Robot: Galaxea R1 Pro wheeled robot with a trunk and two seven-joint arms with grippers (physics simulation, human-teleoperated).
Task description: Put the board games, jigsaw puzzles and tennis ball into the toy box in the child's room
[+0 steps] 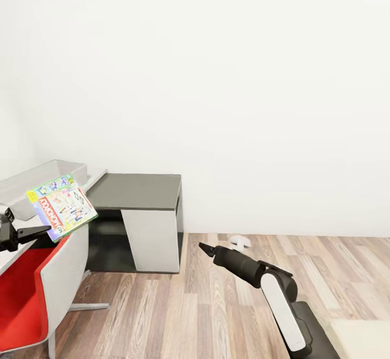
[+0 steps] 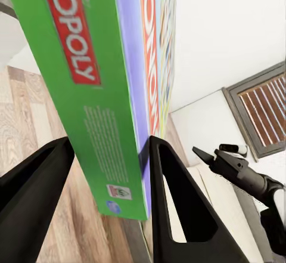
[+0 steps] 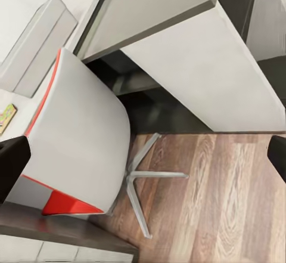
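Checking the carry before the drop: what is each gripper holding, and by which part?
The left gripper clamps the green-edged board game across its thin edge, near one end. The right gripper holds nothing.

so at my far left there's the table [image 1: 96, 177], pale top, and the toy box [image 1: 49, 177] sits right on it, a light grey bin with sloped sides. i can't see inside the bin from my head cam. next to the table is the lower dark grey shelf unit [image 1: 138, 191], top bare from what i can see, with a light panel on its front and dark open space under it. the wood floor [image 1: 216, 305] carries a red and grey chair [image 1: 49, 288] on a metal star base, parked just in front of the table, plus a small white thing [image 1: 239, 240] lying by the wall, too small to tell what it is.
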